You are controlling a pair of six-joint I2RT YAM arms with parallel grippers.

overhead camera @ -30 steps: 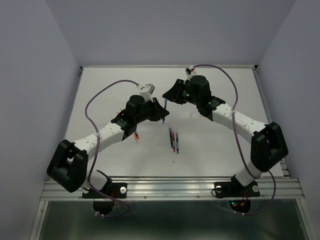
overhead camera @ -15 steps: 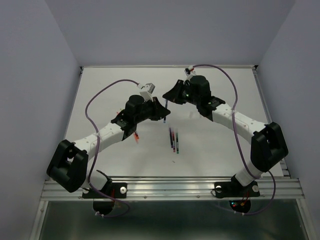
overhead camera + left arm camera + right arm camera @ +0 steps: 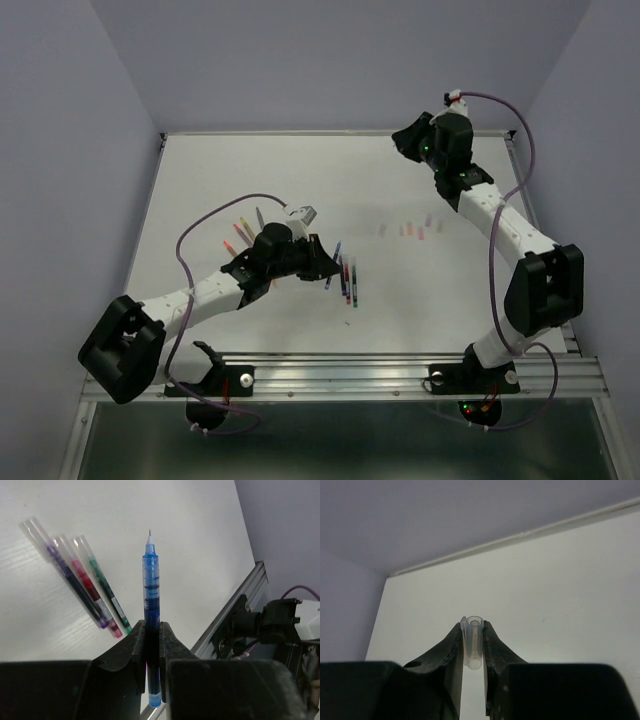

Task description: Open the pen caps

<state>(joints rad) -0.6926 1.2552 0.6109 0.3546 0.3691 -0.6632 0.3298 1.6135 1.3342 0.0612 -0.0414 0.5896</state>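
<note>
Pale lilac walls close in a white bench, and both arms reach out across it from the near edge.

Low over the middle of the bench, the left claw is clamped on a blue pen. It grips the rear part of the barrel, and the tail end pokes out behind the fingers. The pen's fine tip is bare and points up in the wrist view. From above we see the same blue pen jutting from the left claw.

Just beside it three pens lie side by side on the bench, touching or nearly so: a purple pen, a pink pen and a green pen. Each has a clear cap on one end.

More pens fan out on the bench beyond the left forearm, orange, yellow and grey among them.

The right claw is raised near the far right corner, well apart from the left. Its wrist view shows the right claw pinched on a clear pen cap. We see the cap's open mouth at the end away from the camera.

Between the two arms, what look like loose caps lie in a rough row on the bench. They are pale and pinkish, too faint for us to make out further.
</note>
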